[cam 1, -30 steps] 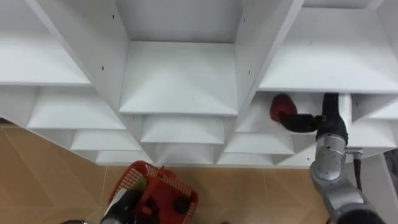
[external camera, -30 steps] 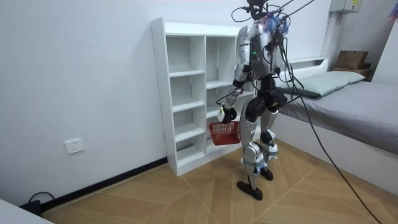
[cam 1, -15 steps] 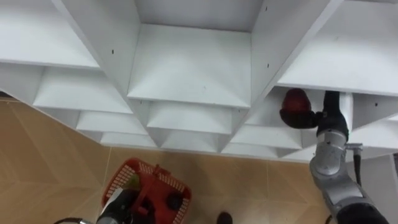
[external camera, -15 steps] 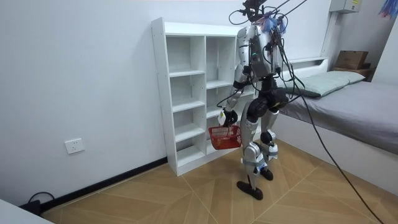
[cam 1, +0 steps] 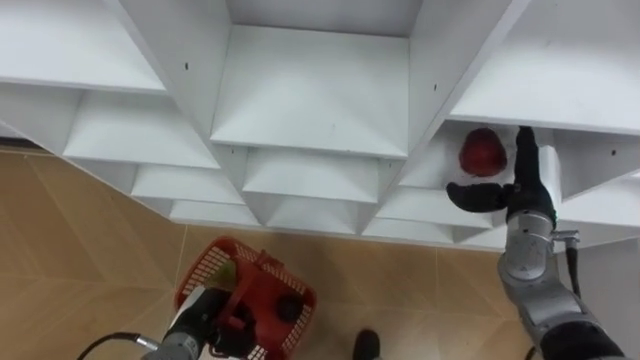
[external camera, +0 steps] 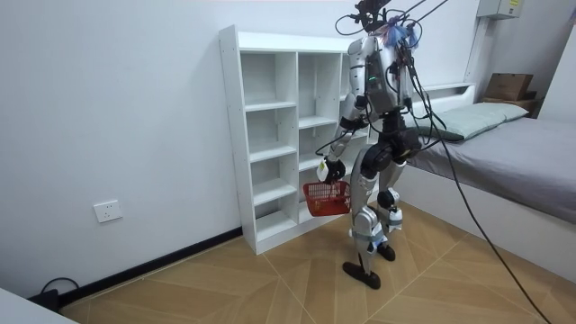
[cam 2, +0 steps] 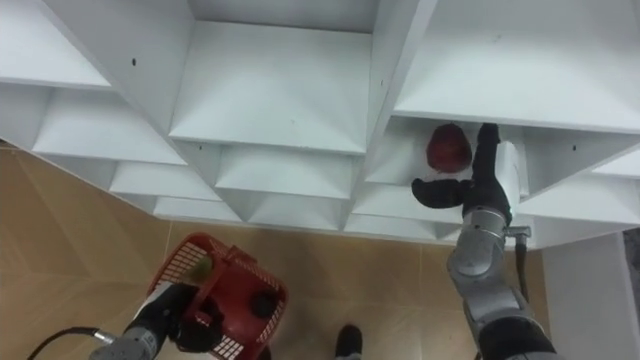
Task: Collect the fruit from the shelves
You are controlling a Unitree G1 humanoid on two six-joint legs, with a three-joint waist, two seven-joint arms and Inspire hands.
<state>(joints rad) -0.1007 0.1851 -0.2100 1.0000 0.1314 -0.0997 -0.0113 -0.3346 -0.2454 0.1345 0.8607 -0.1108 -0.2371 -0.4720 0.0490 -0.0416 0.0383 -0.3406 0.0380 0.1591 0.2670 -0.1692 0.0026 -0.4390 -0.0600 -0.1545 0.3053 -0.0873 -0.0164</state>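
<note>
1. Stance: the robot stands upright just in front of the closet (external camera: 270,135), torso turned toward its shelves.
2. Right arm: held up and stretched forward toward the closet's right column, with the wrist bent at an angle to the forearm.
3. Right hand (cam 1: 518,192): positioned in a right-column compartment of the closet. Fingers are straight, the thumb is spread out toward the closet's centre, and nothing is gripped.
4. Left arm: hangs low with the elbow bent, level with the closet's lower shelves.
5. Left hand (cam 1: 215,318): fingers are curled round the handle of the basket (cam 1: 205,268), clear of the closet's front.
</note>
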